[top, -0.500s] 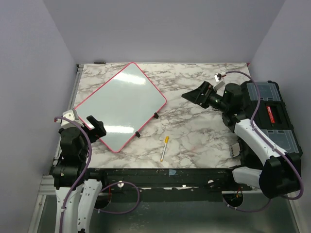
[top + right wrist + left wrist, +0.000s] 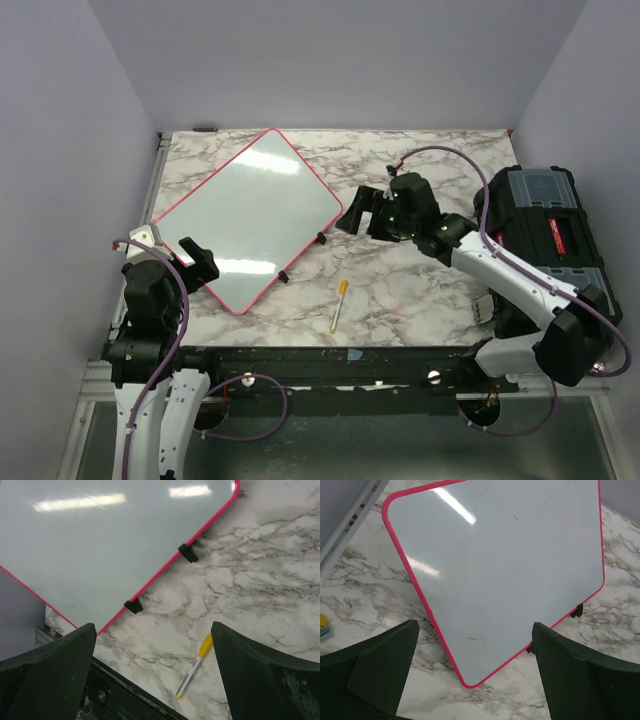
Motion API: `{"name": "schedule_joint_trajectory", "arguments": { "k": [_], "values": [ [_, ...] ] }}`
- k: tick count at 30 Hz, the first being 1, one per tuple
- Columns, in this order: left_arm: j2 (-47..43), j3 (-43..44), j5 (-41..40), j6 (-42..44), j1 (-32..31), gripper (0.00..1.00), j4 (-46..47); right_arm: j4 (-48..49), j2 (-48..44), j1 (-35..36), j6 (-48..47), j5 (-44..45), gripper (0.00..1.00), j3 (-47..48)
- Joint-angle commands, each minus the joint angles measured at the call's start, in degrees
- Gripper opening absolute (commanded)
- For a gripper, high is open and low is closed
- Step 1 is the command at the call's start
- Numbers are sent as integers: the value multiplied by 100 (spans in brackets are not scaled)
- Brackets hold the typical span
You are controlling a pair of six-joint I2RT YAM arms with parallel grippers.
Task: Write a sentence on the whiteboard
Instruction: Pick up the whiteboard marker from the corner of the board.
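Jaws are standing wide on left gripper point(image 2: 199, 258) and right gripper point(image 2: 358, 212), both holding nothing.
Glossy pale-grey, pink-rimmed whiteboard point(image 2: 250, 215) is lying flat, turned diamond-wise, on the left half of the grey-veined marble tabletop point(image 2: 420, 290); plain lavender walls point(image 2: 340, 60) are enclosing three sides; yellow-capped marker point(image 2: 339, 305) is lying apart from the board.

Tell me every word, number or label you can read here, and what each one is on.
Nothing here can be read.
Whiteboard: no words on it yet.
Red label on the black case: something may be printed there, but it is too small and blurred to read.
Marker: no print can be made out on its barrel.
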Motion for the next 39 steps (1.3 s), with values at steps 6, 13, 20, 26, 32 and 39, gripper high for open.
{"name": "schedule_joint_trajectory", "arguments": {
  "k": [6,13,20,26,32,39],
  "values": [
    [30,-28,221,46,23,98,26,-1993,495,2008,1113,2978,99,148],
    [-93,-62,347,98,22,98,87,-1937,847,2806,1903,2984,93,-317],
    [-110,-72,472,134,25,99,123,-1849,1464,3355,2261,2787,88,-358],
    [-189,-80,504,143,24,98,131,-1756,1910,3565,2497,2553,85,-464],
    [-284,-98,486,143,27,98,131,-1459,1991,3626,2619,2319,81,-814],
    [-253,-98,503,152,24,98,140,-1342,2135,3628,2672,2340,77,-950]
  ]
}}
